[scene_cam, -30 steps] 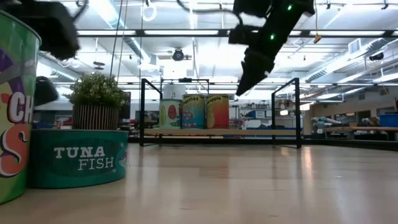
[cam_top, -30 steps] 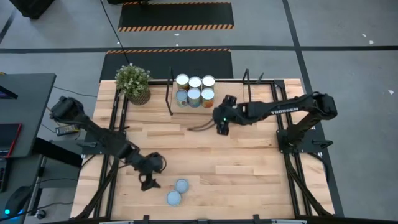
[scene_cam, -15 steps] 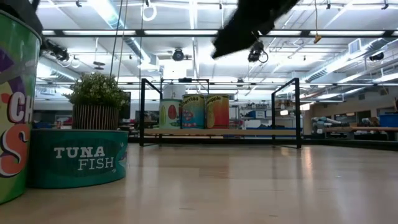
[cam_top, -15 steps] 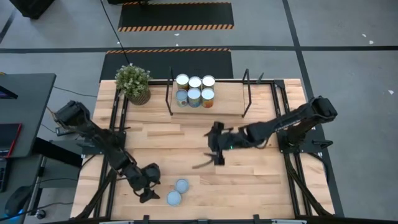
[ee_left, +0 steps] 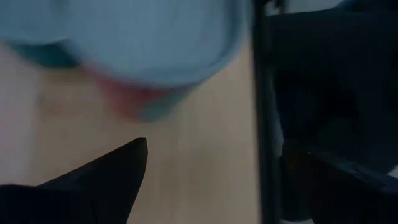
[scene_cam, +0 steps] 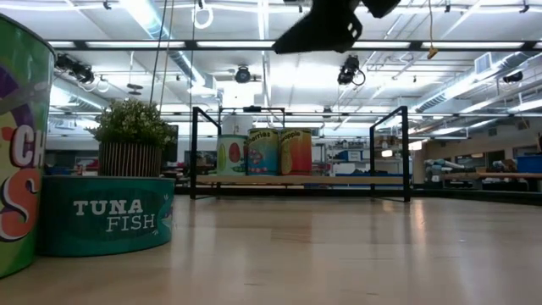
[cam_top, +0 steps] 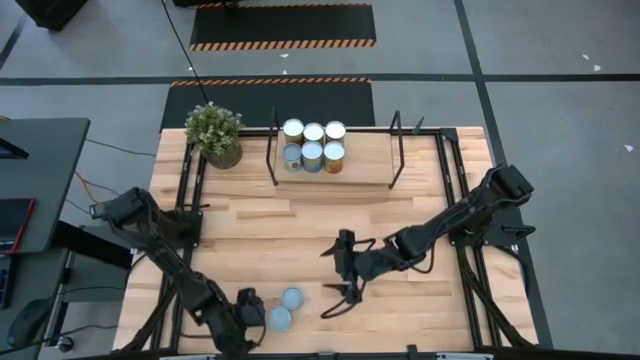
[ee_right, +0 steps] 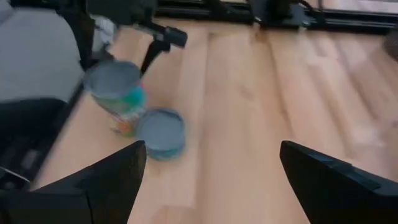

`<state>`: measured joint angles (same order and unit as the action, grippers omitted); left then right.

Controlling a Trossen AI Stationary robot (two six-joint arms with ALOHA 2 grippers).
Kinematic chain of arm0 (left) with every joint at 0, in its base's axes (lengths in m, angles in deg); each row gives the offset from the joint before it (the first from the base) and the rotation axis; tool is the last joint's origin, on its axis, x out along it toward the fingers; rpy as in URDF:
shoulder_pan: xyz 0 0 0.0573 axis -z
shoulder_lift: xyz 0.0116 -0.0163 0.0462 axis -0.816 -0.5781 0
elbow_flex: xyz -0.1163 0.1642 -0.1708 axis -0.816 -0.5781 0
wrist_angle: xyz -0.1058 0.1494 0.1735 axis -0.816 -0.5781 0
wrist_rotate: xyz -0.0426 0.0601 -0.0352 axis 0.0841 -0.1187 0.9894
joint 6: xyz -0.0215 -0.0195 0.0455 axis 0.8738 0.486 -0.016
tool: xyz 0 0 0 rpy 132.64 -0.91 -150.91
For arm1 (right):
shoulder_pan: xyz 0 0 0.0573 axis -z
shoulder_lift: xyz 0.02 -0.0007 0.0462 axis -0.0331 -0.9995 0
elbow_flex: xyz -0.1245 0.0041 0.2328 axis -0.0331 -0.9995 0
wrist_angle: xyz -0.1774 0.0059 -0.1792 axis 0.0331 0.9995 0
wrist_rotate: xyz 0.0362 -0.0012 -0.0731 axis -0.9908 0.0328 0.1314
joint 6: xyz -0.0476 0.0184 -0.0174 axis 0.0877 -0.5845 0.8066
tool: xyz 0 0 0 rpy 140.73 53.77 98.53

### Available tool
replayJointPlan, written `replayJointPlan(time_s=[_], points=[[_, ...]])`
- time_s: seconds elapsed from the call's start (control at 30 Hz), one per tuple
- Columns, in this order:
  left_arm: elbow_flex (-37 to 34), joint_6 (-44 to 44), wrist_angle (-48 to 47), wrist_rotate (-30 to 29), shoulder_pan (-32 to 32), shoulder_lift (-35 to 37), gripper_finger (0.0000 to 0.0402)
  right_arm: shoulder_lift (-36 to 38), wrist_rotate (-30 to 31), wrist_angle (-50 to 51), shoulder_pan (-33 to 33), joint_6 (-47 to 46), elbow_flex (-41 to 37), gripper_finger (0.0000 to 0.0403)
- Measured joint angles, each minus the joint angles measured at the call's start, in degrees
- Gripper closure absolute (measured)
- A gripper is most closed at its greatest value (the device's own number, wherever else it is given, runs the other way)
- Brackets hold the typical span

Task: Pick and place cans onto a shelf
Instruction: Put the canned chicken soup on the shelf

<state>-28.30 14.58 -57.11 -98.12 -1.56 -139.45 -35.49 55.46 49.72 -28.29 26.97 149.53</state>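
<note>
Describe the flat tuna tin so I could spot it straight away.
Start at the wooden table and go to its near edge, far from the shelf of stacked cans. Two tins stand loose there, side by side; the tuna tin is the one nearer the right end effector. It is low and teal, while its neighbour is taller.

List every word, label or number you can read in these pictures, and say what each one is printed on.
"TUNA FISH": white letters on the flat teal can at the near left of the low view.
"CH" over "S": cut-off letters on the tall green can at the left edge of the low view.
Labels on the three cans on the shelf: too small to read.
The right arm carries lettering: unreadable.
Wrist views: no legible text.
</note>
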Motion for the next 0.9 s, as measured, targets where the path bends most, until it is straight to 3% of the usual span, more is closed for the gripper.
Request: replayJointPlan(time_s=[0.23,0.53,0.9], points=[[2.60,-0.34,6.61,2.33,0.95,-4.30,0.0024,-1.13,1.53,0.04,-2.22,-3.09,-0.09,0.0025],[2.52,-5.43,8.14,-7.04,-1.88,-9.10,0.0024,-1.20,2.62,-1.41,-3.62,-3.11,0.02,0.0025],[2.48,-13.20,16.17,-19.09,-11.16,-11.57,0.0024,-1.20,4.94,2.33,-5.10,-4.60,0.00,0.0025]])
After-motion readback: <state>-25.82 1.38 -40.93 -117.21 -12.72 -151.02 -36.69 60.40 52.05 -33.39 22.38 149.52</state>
